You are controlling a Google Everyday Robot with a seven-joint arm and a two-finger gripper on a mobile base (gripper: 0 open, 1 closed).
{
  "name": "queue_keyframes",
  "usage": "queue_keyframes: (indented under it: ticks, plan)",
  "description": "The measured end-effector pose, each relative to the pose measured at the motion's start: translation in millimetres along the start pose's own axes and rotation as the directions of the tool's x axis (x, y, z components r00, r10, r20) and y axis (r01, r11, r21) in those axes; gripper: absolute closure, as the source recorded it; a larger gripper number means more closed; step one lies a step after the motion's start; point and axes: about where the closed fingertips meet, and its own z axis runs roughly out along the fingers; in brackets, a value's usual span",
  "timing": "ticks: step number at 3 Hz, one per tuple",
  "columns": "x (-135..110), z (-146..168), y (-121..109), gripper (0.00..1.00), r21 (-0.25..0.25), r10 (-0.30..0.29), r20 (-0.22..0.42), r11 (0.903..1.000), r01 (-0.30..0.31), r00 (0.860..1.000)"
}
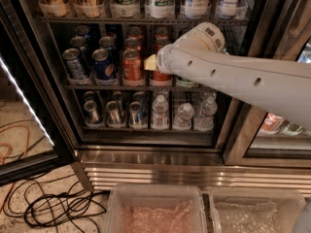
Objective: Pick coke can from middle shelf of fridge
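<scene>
Up at the middle shelf (92,87) of the fridge (146,155), the white arm (243,81) reaches in from the right; its hand (153,64) sits at the shelf front, right up against a red can; whether that hand is open or closed on anything, I cannot tell, the wrist hides it. That red one, the coke can (160,76), stands upright under the wrist, only its lower part showing; just left of it is an orange-red can (132,65), then blue cans (104,64). Down on the lower shelf, water bottles (160,112) stand in a row; on the floor, black cables (58,208) and two clear bins (155,191).
</scene>
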Motion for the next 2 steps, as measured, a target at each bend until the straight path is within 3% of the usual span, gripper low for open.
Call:
queue_keyframes:
  ticks: [1,2]
  plan:
    - [-1.5,1.1,-0.6,0.28,0.002,0.0,0.002,1.0,0.0,1.0]
    - [-2.5,1.5,-0.7,0.47,0.002,-0.007,0.008,1.0,0.007,1.0]
